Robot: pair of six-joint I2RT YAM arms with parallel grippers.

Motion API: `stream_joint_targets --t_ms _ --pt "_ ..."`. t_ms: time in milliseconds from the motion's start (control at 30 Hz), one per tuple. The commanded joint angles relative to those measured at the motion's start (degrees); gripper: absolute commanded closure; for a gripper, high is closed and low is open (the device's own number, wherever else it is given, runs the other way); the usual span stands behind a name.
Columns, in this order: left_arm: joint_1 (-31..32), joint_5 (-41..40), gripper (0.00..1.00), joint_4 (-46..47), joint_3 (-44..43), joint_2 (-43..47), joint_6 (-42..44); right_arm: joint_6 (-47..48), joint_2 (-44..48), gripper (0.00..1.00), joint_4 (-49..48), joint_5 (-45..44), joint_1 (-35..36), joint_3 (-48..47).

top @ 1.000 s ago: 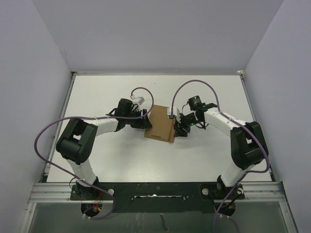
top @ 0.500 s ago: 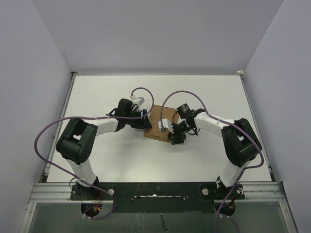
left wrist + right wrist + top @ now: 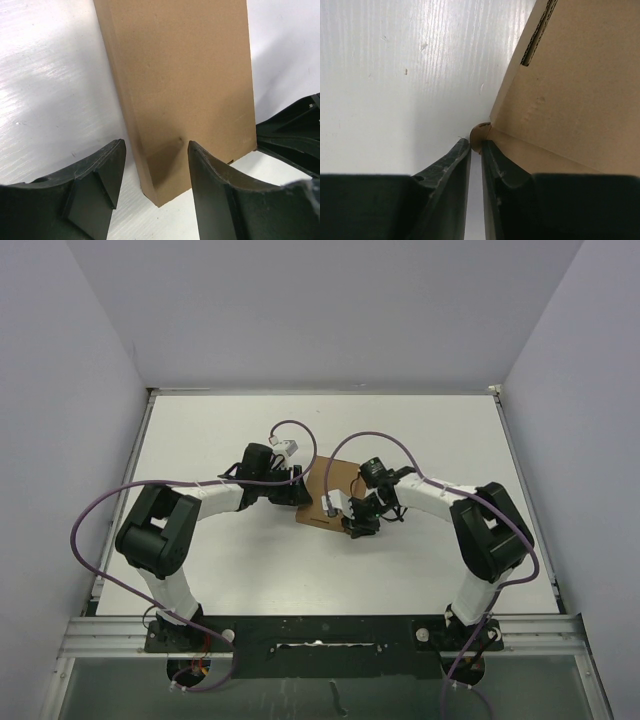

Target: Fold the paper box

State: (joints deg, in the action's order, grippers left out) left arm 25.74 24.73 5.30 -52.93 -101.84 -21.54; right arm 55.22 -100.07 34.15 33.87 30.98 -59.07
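Note:
The paper box (image 3: 322,483) is brown cardboard, lying partly folded at the table's middle between both arms. My left gripper (image 3: 297,492) is at its left edge. In the left wrist view the left gripper (image 3: 156,167) is open, with the corner of an upright box panel (image 3: 185,75) between the jaws, apart from both fingers. My right gripper (image 3: 355,521) is at the box's near right side. In the right wrist view it (image 3: 476,142) is shut, pinching a small rounded tab (image 3: 481,132) at the corner of a box flap (image 3: 580,100).
The white table (image 3: 430,570) has raised edges at left (image 3: 130,480) and right (image 3: 520,480), with grey walls around. Purple cables (image 3: 385,440) loop above both arms. Black parts of the right gripper (image 3: 295,135) show at the right of the left wrist view.
My right arm has swung left and nearer, onto the box's near right corner, and now covers part of the box. The left arm has not moved.

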Motion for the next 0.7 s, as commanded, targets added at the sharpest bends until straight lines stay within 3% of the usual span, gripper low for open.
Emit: stream_joint_targets --t_ms 0,200,667 --pt "-0.25 1.24 0.49 1.25 -1.95 -1.06 0.89 -0.59 0.1 0.86 -2.19 -1.28 0.59 0.27" --pt "-0.29 1.75 0.53 1.81 -1.35 -0.97 0.83 -1.61 1.0 1.0 -2.29 -2.31 0.8 -0.47" --pt "1.49 0.93 0.59 1.61 0.77 0.87 -0.47 -4.44 2.61 1.0 -0.73 -3.46 2.35 -3.15"
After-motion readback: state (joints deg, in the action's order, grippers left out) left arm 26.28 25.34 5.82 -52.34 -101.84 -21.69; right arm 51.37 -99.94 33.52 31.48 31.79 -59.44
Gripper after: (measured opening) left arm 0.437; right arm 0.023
